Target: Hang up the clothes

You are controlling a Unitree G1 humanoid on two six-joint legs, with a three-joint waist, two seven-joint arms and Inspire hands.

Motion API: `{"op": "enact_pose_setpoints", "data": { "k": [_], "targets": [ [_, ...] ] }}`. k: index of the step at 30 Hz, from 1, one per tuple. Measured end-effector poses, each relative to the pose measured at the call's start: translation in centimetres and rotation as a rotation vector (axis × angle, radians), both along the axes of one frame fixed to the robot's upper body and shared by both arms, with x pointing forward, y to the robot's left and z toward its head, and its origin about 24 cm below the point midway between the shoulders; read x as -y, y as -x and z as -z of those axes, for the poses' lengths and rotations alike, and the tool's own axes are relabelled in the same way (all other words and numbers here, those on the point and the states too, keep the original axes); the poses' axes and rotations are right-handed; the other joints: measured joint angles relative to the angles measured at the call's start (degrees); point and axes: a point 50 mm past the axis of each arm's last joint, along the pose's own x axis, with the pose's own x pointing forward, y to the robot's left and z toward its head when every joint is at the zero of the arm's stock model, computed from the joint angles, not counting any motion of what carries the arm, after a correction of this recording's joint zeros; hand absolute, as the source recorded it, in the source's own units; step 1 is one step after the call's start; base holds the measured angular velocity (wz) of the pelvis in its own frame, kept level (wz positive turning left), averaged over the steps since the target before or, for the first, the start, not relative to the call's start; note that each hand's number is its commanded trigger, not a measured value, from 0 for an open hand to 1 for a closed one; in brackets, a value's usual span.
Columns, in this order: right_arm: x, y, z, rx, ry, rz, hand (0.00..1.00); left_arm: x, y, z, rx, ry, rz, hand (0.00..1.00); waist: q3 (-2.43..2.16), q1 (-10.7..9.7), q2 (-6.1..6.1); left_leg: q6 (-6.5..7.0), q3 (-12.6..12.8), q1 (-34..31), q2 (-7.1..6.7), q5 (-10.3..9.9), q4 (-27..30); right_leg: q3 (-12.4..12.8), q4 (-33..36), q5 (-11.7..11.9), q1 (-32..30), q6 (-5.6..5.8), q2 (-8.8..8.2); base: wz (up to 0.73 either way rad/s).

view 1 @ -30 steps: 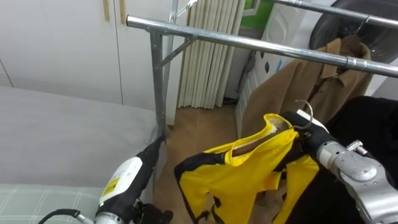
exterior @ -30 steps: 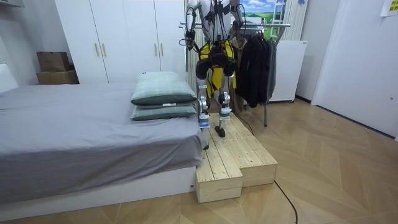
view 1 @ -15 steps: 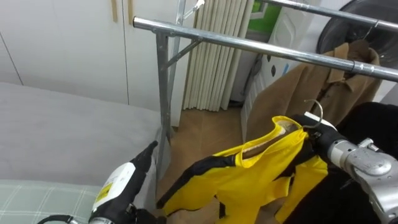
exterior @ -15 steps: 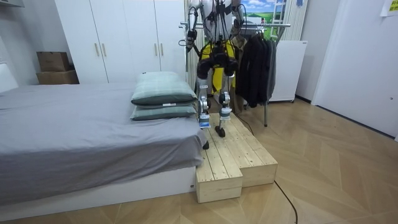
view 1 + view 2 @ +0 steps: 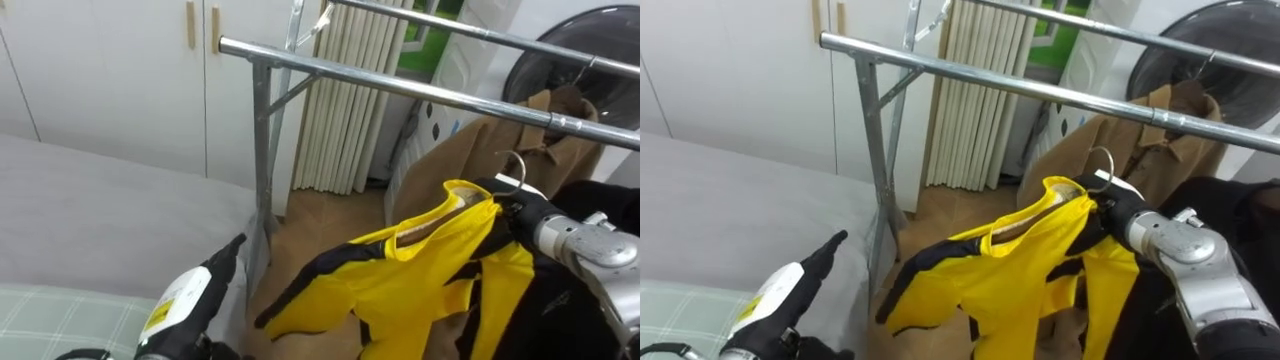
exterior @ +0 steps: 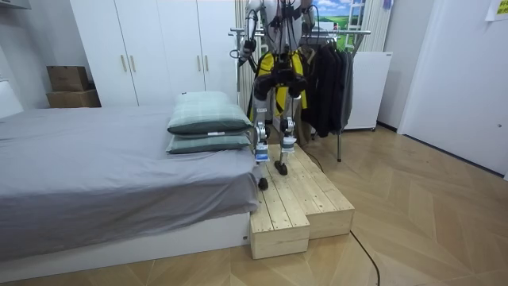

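Observation:
A yellow garment with black trim (image 5: pixel 420 270) hangs on a wooden hanger whose wire hook (image 5: pixel 512 165) points up, a little below the metal rail (image 5: pixel 400 85) of the clothes rack. My right hand (image 5: pixel 515 212) is shut on the hanger's neck, just under the hook. In the right eye view the same hand (image 5: pixel 1110 212) holds the garment (image 5: pixel 1010 270) under the rail (image 5: pixel 1020 85). My left hand (image 5: pixel 230 252) is low at the lower left with straight fingers, near the rack's upright post (image 5: pixel 262 150) and holding nothing.
A brown coat (image 5: pixel 480 140) and dark clothes (image 5: pixel 610 200) hang on the rail to the right. I stand on a wooden platform (image 6: pixel 302 199) between the bed (image 6: pixel 103 159) with its pillows (image 6: pixel 208 119) and the rack. White wardrobes (image 6: pixel 151 48) stand behind.
My right hand has raised the hanger and yellow garment closer to the rail and a little to the right. The view itself has shifted slightly. The left hand has stayed low.

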Motion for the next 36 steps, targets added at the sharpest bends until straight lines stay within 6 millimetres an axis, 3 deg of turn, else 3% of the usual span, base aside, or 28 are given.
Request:
{"op": "enact_pose_setpoints", "data": {
  "k": [2, 3, 5, 7, 9, 10, 12, 15, 17, 18, 20, 24, 25, 28, 29, 30, 31, 33, 34, 35, 36],
  "targets": [
    [0.1, 0.0, 0.0, 0.000, 0.002, 0.004, 1.00, 0.4, 0.1, 0.2, -0.011, 0.003, 0.018, 0.00, 0.25, 0.1, 0.44, 0.09, -1.9, -3.6, -0.04, -0.7, 6.1, 0.1, 0.7, -1.0, 0.8, -0.20, -0.07, 0.28],
    [0.4, 0.0, -0.2, 0.005, 0.003, 0.010, 1.00, 0.7, 0.1, 0.3, -0.018, 0.010, 0.031, 0.00, 0.33, -0.2, 0.80, 0.16, -3.4, -5.8, -0.16, -0.8, 6.2, -0.1, 0.8, -1.3, 0.8, -0.24, -0.07, 0.35],
    [0.6, 0.0, -0.2, 0.004, 0.008, 0.016, 1.00, 0.9, 0.3, 0.6, -0.039, 0.007, 0.043, 0.00, 0.47, -0.4, 0.85, 0.20, -3.4, -10.5, -0.45, -0.4, 5.8, -1.0, 1.0, -1.7, 0.9, -0.41, -0.49, 0.17],
    [0.7, 0.1, -0.3, 0.006, 0.015, 0.020, 1.00, 0.9, 0.4, 1.1, -0.063, -0.011, 0.044, 0.00, 0.50, -0.4, 0.78, 0.41, -3.2, -14.5, -1.16, 1.5, 2.9, -0.9, 1.5, -2.2, 0.9, -0.52, -0.77, 0.02],
    [0.9, 0.0, -0.5, 0.022, 0.018, 0.040, 1.00, 0.8, 0.4, 1.1, -0.076, -0.011, 0.047, 0.00, 0.49, -0.4, 0.65, 1.31, -3.4, -17.9, -2.07, 7.1, -4.0, -0.7, 1.7, -2.9, 1.0, -0.38, -0.73, -0.11],
    [1.0, 0.0, -0.5, 0.026, 0.017, 0.046, 1.00, 0.8, 0.4, 1.1, -0.079, -0.010, 0.049, 0.00, 0.49, -0.4, 0.67, 1.41, -3.4, -18.2, -2.23, 8.7, -5.8, -0.7, 1.8, -3.2, 1.2, -0.27, -0.70, -0.14],
    [1.1, 0.0, -0.6, 0.036, 0.010, 0.060, 1.00, 0.9, 0.4, 1.1, -0.087, -0.009, 0.058, 0.00, 0.42, -0.9, 0.58, 1.47, -3.7, -18.0, -3.27, 13.7, -11.1, -0.2, 3.6, -5.4, 1.9, 0.13, -0.69, -0.08],
    [1.2, 0.0, -0.7, 0.041, 0.007, 0.068, 1.00, 0.8, 0.4, 1.0, -0.093, -0.006, 0.066, 0.00, -0.04, -1.3, -0.02, 1.87, -4.7, -16.6, -4.26, 18.1, -12.0, 1.0, 5.9, -7.7, 2.8, 0.66, -0.94, -0.17],
    [1.3, 0.0, -0.8, 0.048, 0.003, 0.074, 1.00, 0.8, 0.3, 0.9, -0.089, -0.010, 0.065, 0.00, -0.31, -1.0, -0.56, 3.08, -4.0, -15.5, -5.05, 18.6, -11.7, 1.7, 6.4, -8.8, 3.6, 1.09, -1.64, -0.26],
    [1.3, 0.0, -0.9, 0.055, 0.005, 0.080, 1.00, 0.7, 0.1, 0.8, -0.084, -0.011, 0.064, 0.00, -0.43, -1.0, -0.87, 4.19, -2.9, -14.4, -5.46, 17.6, -11.4, 2.0, 6.1, -9.4, 4.5, 1.44, -2.45, -0.22],
    [1.7, 0.0, -1.1, 0.066, 0.011, 0.098, 1.00, 0.8, -0.1, 0.6, -0.074, -0.009, 0.067, 0.00, -0.40, -2.1, -0.87, 5.09, -2.7, -14.1, -6.78, 16.2, -9.4, 1.6, 5.4, -10.2, 6.2, 2.60, -3.63, 0.07],
    [2.1, 0.2, -1.3, 0.094, 0.024, 0.092, 1.00, 0.8, -0.4, 0.3, -0.063, -0.025, 0.086, 0.00, -0.30, -4.4, -0.59, 6.84, -1.6, -14.2, -7.65, 9.7, -2.4, 0.1, 10.3, -11.6, 7.2, 4.78, -5.43, 0.09],
    [2.2, 0.1, -1.7, 0.122, 0.007, 0.093, 1.00, 0.9, -0.6, 0.1, -0.057, -0.026, 0.094, 0.00, -0.25, -4.6, -0.65, 7.38, -1.6, -13.5, -7.97, 9.0, -2.1, -0.7, 12.1, -11.8, 6.7, 5.33, -6.30, 0.00],
    [2.6, 0.2, -2.1, 0.144, -0.013, 0.105, 1.00, 1.2, -1.2, -0.5, -0.024, -0.026, 0.117, 0.00, -0.14, -4.0, -0.54, 7.51, -0.7, -12.5, -8.03, 7.1, -2.1, -1.1, 12.2, -11.6, 6.9, 6.20, -6.79, -0.20],
    [2.6, 0.2, -2.1, 0.150, -0.029, 0.111, 1.00, 1.2, -1.5, -0.8, -0.011, -0.032, 0.123, 0.00, -0.08, -3.4, -0.58, 7.70, -0.1, -12.4, -7.86, 6.7, -2.2, -1.8, 12.8, -11.4, 6.8, 6.88, -7.03, -0.31],
    [2.6, 0.2, -2.1, 0.152, -0.036, 0.114, 1.00, 1.2, -1.7, -1.0, -0.001, -0.035, 0.127, 0.00, 0.28, -2.9, -0.14, 7.72, -0.2, -11.8, -7.39, 6.7, -3.0, -3.2, 15.2, -10.2, 5.3, 8.58, -7.27, -0.31],
    [2.6, 0.2, -2.1, 0.152, -0.041, 0.115, 1.00, 1.3, -1.8, -1.1, 0.002, -0.035, 0.127, 0.00, 0.55, -2.9, 0.30, 7.60, -0.4, -11.4, -6.89, 6.6, -3.5, -3.4, 16.4, -9.7, 4.2, 9.08, -7.20, -0.20],
    [2.7, 0.3, -2.2, 0.168, -0.048, 0.110, 1.00, 1.4, -2.0, -1.2, 0.015, -0.006, 0.118, 0.00, 0.77, -2.9, 0.86, 7.40, -1.6, -11.6, -6.56, 6.5, -4.2, -2.1, 11.4, -11.6, 0.6, 8.75, -8.83, -0.13],
    [2.6, 0.2, -2.3, 0.174, -0.049, 0.107, 1.00, 1.4, -2.0, -1.1, 0.016, -0.003, 0.112, 0.00, 0.80, -3.0, 0.84, 7.26, -1.6, -11.9, -6.58, 6.2, -3.9, -1.7, 8.9, -11.2, -0.5, 9.03, -9.71, 0.00],
    [2.6, 0.3, -2.3, 0.175, -0.048, 0.106, 1.00, 1.1, -1.9, -0.8, 0.006, -0.001, 0.098, 0.00, 0.87, -3.1, 0.64, 6.94, -1.7, -12.2, -6.77, 5.3, -2.5, -2.1, 5.6, -4.4, -2.2, 8.71, -11.39, 0.13],
    [2.8, 0.4, -2.0, 0.167, -0.045, 0.112, 1.00, 1.1, -1.8, -0.4, -0.012, 0.001, 0.091, 0.00, 0.65, -3.3, 0.90, 6.08, -2.2, -12.4, -6.18, 4.3, -1.2, -2.9, 4.6, -4.0, -0.9, 8.25, -11.16, 0.08]
  ]
}}
